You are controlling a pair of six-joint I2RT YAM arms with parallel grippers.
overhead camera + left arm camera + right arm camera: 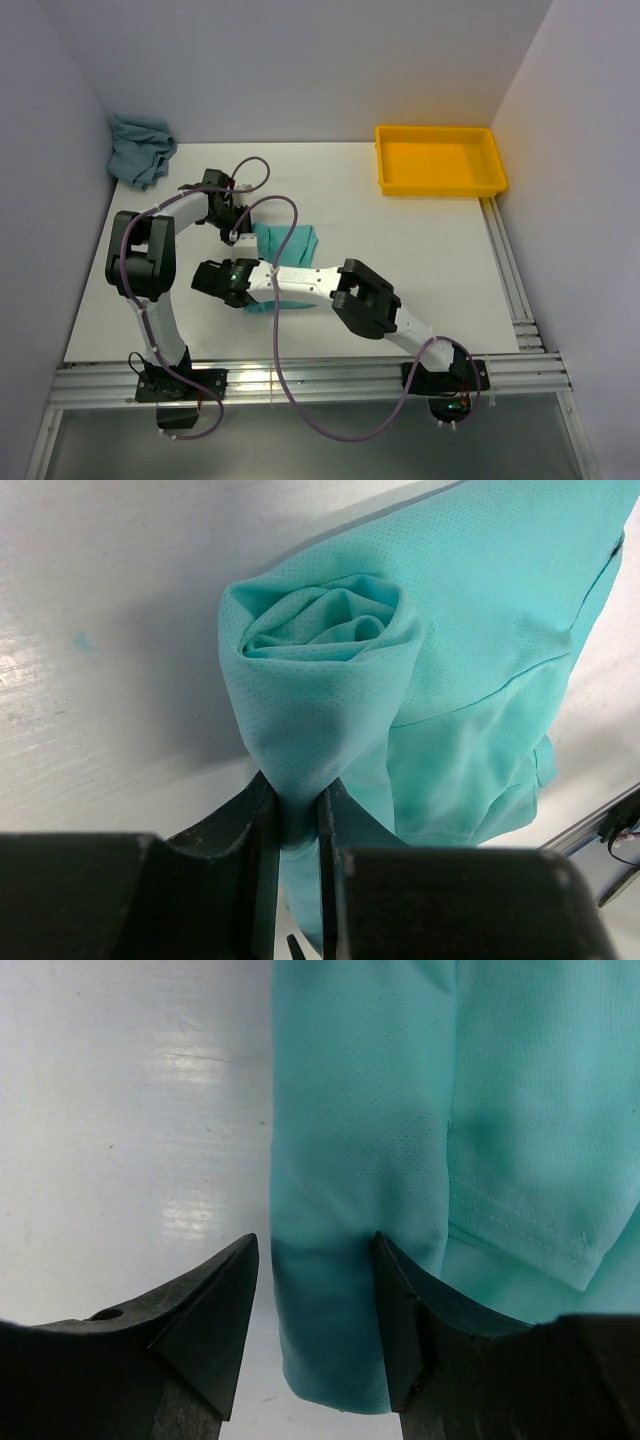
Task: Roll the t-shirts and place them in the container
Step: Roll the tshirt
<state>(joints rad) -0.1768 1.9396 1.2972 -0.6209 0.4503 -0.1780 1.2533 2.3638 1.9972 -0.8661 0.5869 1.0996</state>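
Overhead, the mint-green t-shirt (305, 243) lay at the middle of the table (430, 240) under both arms. The blue-grey teal t-shirt (140, 148) sat crumpled in the far left corner, and a yellow tray (440, 165) stood far right. At the left wrist, the left claw (295, 800) pinched the mint shirt's rolled end. At the right wrist, the right claw (315, 1250) stood spread astride the roll's edge.
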